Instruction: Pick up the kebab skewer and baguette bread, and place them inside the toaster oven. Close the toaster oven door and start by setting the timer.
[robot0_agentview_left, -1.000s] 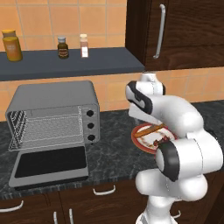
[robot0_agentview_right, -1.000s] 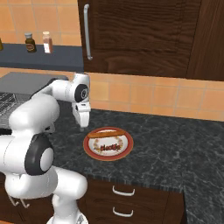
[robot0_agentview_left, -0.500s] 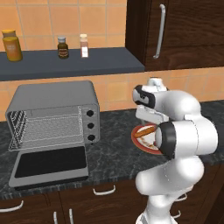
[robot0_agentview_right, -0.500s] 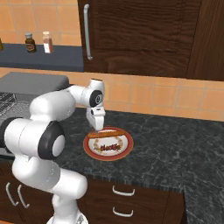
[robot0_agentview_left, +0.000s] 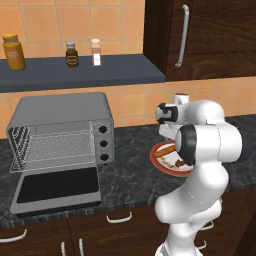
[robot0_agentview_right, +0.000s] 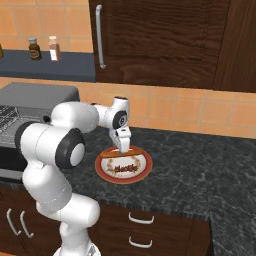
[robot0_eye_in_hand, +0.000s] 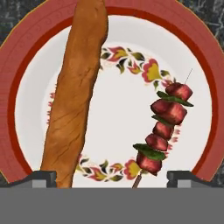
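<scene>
The boxy grey metal toaster oven (robot0_agentview_left: 62, 131) stands on the dark speckled stone counter (robot0_agentview_right: 200, 170), well to the left of the round white plate with a red rim (robot0_agentview_right: 141, 172). Its grey-framed dark glass door (robot0_agentview_left: 56, 189) lies folded down flat in front of the open cavity. On that plate the slim tan baguette bread (robot0_eye_in_hand: 76, 92) lies along the far edge, and the thin kebab skewer of dark red meat chunks (robot0_eye_in_hand: 164, 127) rests beside it, apart from it. My gripper (robot0_agentview_right: 123, 147) hangs just above the plate with jaws spread wide, holding nothing
</scene>
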